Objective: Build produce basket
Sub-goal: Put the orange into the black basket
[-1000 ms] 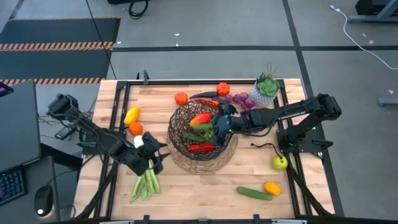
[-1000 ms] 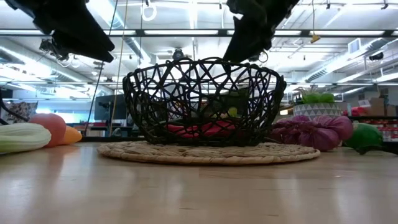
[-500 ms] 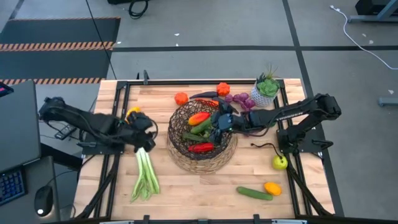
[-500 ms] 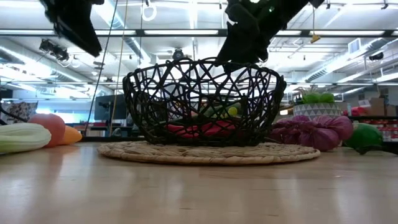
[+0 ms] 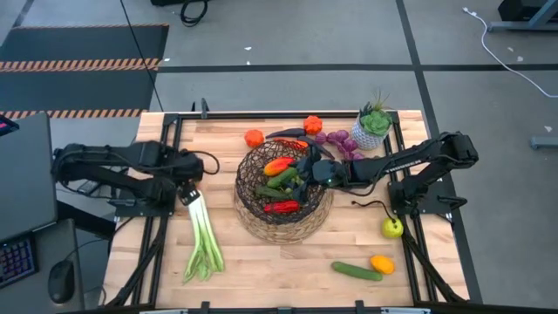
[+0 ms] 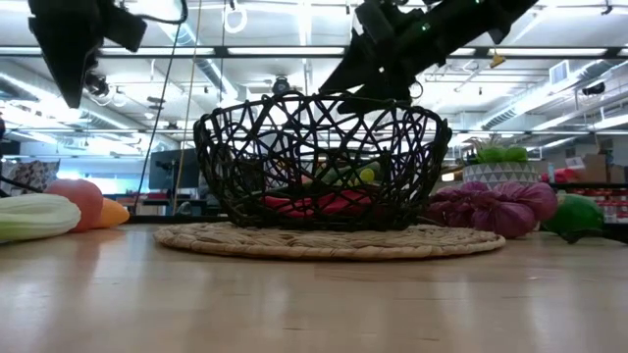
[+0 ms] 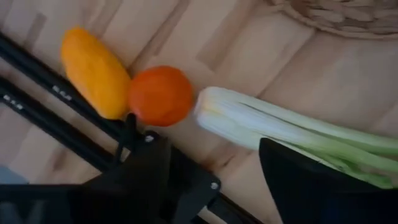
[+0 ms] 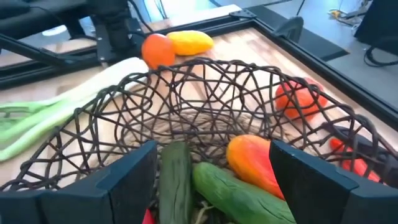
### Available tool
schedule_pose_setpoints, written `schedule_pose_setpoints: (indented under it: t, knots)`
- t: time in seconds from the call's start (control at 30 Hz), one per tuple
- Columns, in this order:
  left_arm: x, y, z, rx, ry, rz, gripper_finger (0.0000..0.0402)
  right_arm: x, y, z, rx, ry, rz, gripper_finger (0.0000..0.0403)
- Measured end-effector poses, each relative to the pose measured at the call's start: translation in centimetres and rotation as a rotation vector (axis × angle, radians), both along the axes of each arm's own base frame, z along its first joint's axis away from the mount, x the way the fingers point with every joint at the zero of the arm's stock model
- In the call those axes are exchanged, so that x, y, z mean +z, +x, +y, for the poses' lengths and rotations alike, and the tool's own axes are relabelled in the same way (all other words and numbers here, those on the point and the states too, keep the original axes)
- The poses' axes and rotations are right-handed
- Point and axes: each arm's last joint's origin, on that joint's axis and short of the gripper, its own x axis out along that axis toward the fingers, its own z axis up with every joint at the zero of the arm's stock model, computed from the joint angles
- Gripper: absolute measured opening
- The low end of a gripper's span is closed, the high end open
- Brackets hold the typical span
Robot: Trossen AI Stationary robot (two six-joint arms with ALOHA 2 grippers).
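Note:
The dark wire basket (image 5: 283, 194) on its tan base holds an orange-red pepper (image 5: 279, 166), a cucumber (image 8: 239, 193) and a red pepper (image 5: 281, 207). My right gripper (image 8: 211, 177) hovers open over the basket's right half (image 5: 307, 173) and holds nothing. The green leek (image 5: 202, 242) lies flat on the table left of the basket. An orange (image 7: 160, 95) and a yellow pepper (image 7: 93, 71) lie by its white end (image 7: 214, 112). My left gripper (image 7: 214, 186) hangs open above that end (image 5: 187, 179) and touches nothing.
At the far edge lie an orange (image 5: 254, 138), a red pepper (image 5: 312, 124), purple grapes (image 5: 336, 139) and a potted plant (image 5: 373, 124). A yellow-green apple (image 5: 392, 228), a cucumber (image 5: 356, 271) and an orange pepper (image 5: 382, 263) lie near the right corner. Bare wood shows along the near edge.
My left gripper has moved toward the far and left edges, and now hangs past the leek's white end. The leek has stayed where it lay. My right gripper has stayed nearly still over the basket.

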Motion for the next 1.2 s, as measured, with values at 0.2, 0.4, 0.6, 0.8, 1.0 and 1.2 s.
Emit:
schedule_pose_setpoints:
  t: [0.2,0.4,0.6,0.8,1.0,1.2]
  knots:
    - [-1.9,0.8,1.9,0.092,-0.003,0.101,0.0312,0.0,0.0,0.0,0.009,-0.009,0.006,0.0314]
    - [-5.0,1.5,4.0,0.206,-0.043,0.247,0.0318,0.0,0.0,0.0,0.019,-0.014,0.012,0.0313]
    - [-6.1,2.3,5.2,0.233,-0.086,0.246,0.0318,-0.1,0.0,0.1,0.058,0.005,0.018,0.0313]
    - [-6.2,2.4,6.4,0.257,-0.104,0.186,0.0318,-0.2,0.0,0.2,0.082,0.017,0.023,0.0313]
    - [-6.2,1.9,7.5,0.322,-0.111,0.184,0.0318,-0.2,0.0,0.3,0.096,0.024,0.025,0.0313]
    - [-6.2,1.6,8.0,0.368,-0.134,0.179,0.0318,-0.2,0.0,0.3,0.105,0.032,0.025,0.0313]
